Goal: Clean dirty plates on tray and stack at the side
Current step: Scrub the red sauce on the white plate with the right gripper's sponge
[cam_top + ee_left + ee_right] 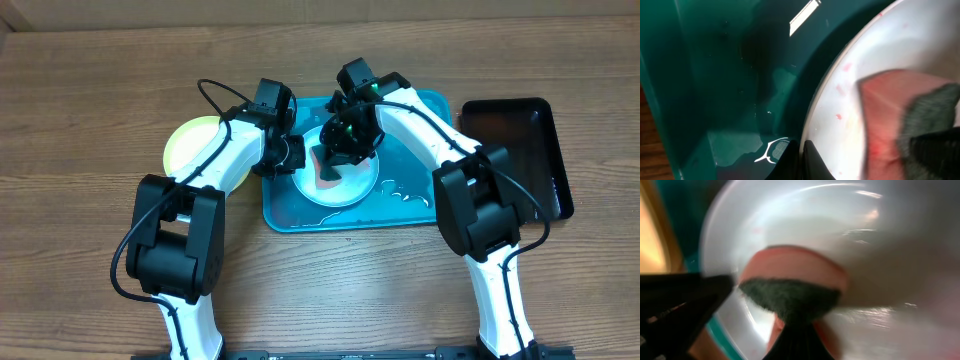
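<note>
A pale blue-white plate (358, 186) lies on the turquoise tray (420, 212). My left gripper (291, 156) is shut on the plate's left rim, and the left wrist view (801, 152) shows its jaws pinching the edge. Faint red smears (842, 89) remain on the plate (835, 125). My right gripper (345, 140) is shut on a pink sponge with a dark green scrub side (328, 170) and presses it onto the plate. The right wrist view shows the sponge (790, 277) on the plate (850, 225). A light-green plate (190, 145) sits on the table left of the tray.
A black tray (520, 150) stands to the right of the turquoise tray. Water puddles (405, 190) lie on the turquoise tray's right half. Wooden table (80, 100) surrounds everything.
</note>
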`<state>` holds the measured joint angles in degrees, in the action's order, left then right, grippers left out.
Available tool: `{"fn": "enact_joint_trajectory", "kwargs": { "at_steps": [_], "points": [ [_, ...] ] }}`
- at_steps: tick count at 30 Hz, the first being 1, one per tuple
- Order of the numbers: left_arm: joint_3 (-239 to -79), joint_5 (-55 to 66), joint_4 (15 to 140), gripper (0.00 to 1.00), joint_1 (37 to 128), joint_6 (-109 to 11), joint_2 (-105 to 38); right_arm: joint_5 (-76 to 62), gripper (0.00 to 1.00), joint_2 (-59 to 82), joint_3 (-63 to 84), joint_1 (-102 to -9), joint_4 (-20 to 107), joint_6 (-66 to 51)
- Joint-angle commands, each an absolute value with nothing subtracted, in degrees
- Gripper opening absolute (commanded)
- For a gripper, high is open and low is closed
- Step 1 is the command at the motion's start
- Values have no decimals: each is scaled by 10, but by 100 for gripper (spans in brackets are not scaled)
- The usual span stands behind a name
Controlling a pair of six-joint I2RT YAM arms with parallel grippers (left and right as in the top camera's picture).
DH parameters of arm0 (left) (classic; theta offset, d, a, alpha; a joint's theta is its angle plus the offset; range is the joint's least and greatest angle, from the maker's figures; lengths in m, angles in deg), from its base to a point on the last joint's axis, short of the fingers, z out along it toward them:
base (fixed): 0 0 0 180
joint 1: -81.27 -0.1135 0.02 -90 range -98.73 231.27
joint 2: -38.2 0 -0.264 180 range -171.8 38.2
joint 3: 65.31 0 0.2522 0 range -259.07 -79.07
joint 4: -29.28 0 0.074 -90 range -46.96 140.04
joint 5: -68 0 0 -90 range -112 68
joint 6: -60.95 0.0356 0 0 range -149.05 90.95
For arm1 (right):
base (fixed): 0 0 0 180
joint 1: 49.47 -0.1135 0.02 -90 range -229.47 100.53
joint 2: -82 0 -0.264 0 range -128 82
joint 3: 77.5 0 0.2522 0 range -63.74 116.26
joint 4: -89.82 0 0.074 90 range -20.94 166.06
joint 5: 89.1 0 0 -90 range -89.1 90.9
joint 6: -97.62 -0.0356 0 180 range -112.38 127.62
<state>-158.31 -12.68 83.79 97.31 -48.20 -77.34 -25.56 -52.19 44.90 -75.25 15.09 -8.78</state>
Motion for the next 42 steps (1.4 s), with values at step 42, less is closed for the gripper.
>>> {"fn": "enact_joint_trajectory", "kwargs": {
  "at_steps": [42],
  "points": [
    [-1587, -125, 843, 4, 976, -468, -783, -71, 4, -479, 607, -735, -32, -132]
  ]
}}
